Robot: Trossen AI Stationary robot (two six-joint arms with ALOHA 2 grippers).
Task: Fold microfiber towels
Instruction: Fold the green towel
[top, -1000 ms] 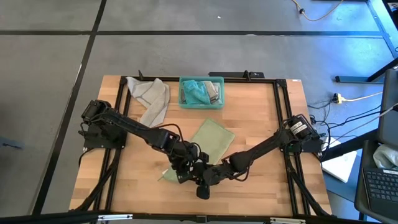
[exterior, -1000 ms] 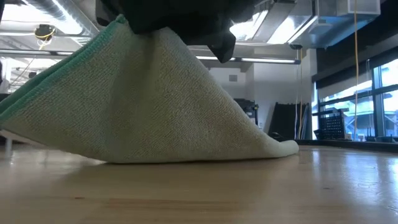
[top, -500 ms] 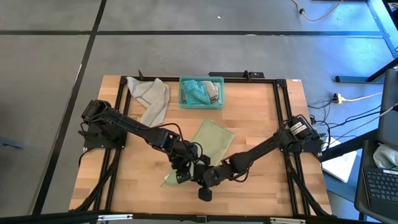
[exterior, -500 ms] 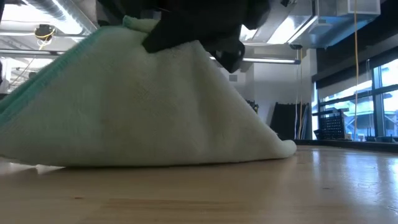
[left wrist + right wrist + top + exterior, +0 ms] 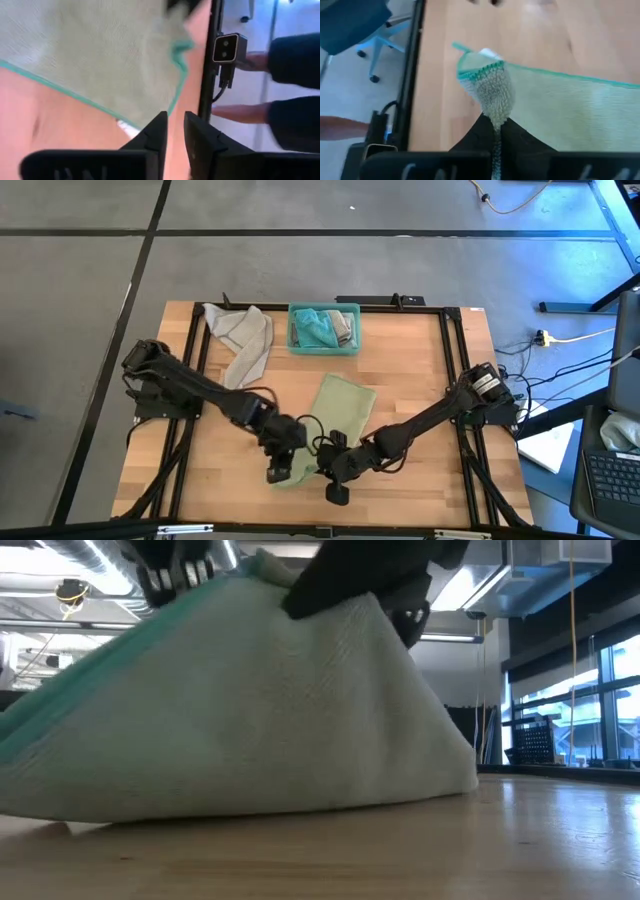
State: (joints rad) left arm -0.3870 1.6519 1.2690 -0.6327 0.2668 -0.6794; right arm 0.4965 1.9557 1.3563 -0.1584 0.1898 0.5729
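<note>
Our two grippers sit close together near the front edge of the table (image 5: 180, 440), near its middle. Our right gripper (image 5: 335, 470) has its fingers pressed together on a bunched corner of the pale green towel (image 5: 340, 412), and that corner sticks up between the fingertips in the right wrist view (image 5: 492, 100). Our left gripper (image 5: 282, 455) is just beside it, on the left. Its fingers (image 5: 155, 135) are a little apart, and we see nothing caught between them; the towel's teal edge lies just in front of them.

From our fingers, the towel stretches away toward the back of the table and a bit to the right. That is its long way. We think the right gripper is the one to carry the corner along that line.

Farther back lie a grey towel (image 5: 245, 340) and a teal bin (image 5: 323, 348) with more towels (image 5: 318, 328) inside.
</note>
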